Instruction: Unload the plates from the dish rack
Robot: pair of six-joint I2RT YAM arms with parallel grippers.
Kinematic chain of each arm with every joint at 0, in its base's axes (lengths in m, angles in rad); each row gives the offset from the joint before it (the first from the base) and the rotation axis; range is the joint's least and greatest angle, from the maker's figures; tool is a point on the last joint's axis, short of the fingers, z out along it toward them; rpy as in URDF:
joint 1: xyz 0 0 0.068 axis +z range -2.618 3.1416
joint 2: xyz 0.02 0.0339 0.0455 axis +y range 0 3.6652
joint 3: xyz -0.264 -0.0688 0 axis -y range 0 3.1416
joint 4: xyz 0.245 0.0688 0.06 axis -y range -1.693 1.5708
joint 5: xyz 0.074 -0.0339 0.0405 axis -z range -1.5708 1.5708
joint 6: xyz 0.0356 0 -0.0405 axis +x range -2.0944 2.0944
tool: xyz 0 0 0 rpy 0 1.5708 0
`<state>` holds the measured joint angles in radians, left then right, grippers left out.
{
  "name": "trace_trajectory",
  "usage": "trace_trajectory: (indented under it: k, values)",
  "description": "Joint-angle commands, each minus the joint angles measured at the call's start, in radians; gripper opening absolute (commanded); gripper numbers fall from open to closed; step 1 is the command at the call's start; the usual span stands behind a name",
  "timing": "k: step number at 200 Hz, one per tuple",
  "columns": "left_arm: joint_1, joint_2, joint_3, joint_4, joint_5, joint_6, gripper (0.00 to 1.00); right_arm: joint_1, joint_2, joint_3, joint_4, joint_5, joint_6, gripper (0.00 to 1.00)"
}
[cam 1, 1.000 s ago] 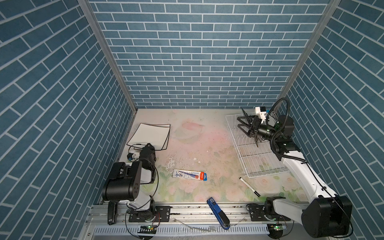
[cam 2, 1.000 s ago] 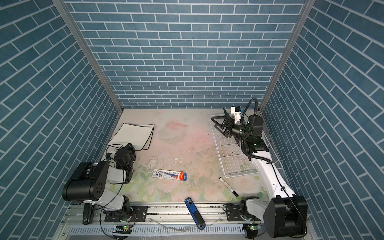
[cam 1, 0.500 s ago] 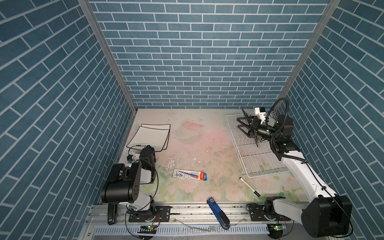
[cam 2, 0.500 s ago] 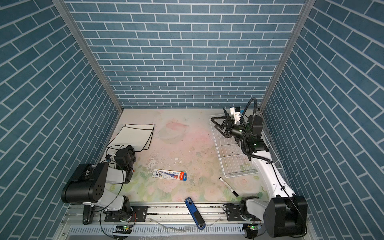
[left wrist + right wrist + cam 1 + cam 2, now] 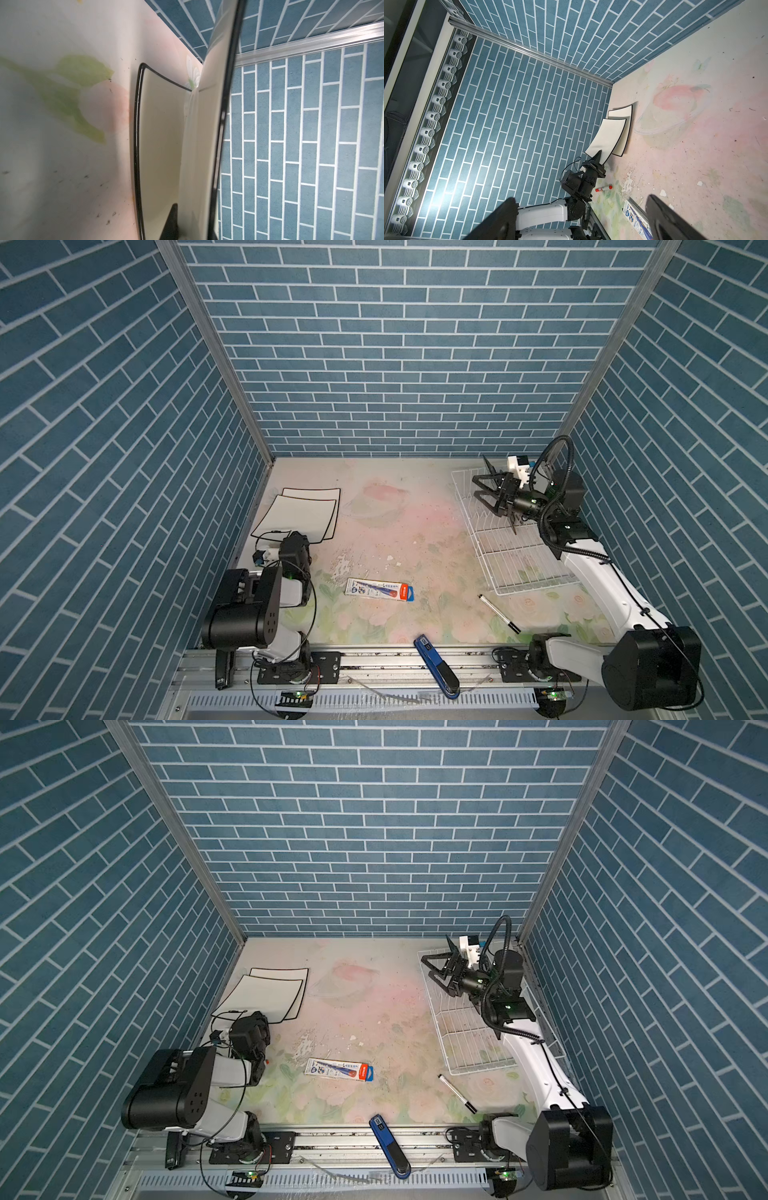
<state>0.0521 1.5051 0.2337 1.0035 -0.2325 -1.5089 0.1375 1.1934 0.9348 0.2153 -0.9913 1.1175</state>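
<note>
Blue brick-patterned walls (image 5: 415, 364) on three sides, with a faded floral tabletop (image 5: 395, 522) below. At its far left corner, two square white plates with thin black rims. Lower plate (image 5: 311, 494) flat on the surface. Upper plate (image 5: 295, 516) tilted just over it and overlapping most of it, seen edge-on in the left wrist view (image 5: 207, 124) with the lower plate (image 5: 160, 135) behind.

Left gripper (image 5: 599, 156) pinched narrow on the near edge of the upper plate (image 5: 607, 137), one dark finger lying across its face.

Along the right side of the tabletop, the white wire dish rack (image 5: 519, 556), well apart from the plates. Right gripper (image 5: 480, 489) well above the wires at its far end, jaws spread wide, pointing towards the middle.

Near the front, a pen packet (image 5: 380, 589) and a marker (image 5: 498, 614), both flat.

Compared with a second ago, upper plate's far edge lower and nearer the front, more of the lower plate showing. Both arms about where they were, rack in the same place, right jaws just as wide.
</note>
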Motion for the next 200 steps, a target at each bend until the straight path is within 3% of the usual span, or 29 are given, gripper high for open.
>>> trace_trajectory:
  k: [1, 200]
  values:
    - [0.005, -0.027, 0.060, 0.117, -0.022, -0.013, 0.00, 0.002, 0.002, 0.001, 0.019, -0.012, -0.044, 0.97]
    - [0.005, 0.063, 0.114, 0.103, 0.008, -0.016, 0.00, 0.002, -0.025, -0.024, 0.010, -0.023, -0.049, 0.96]
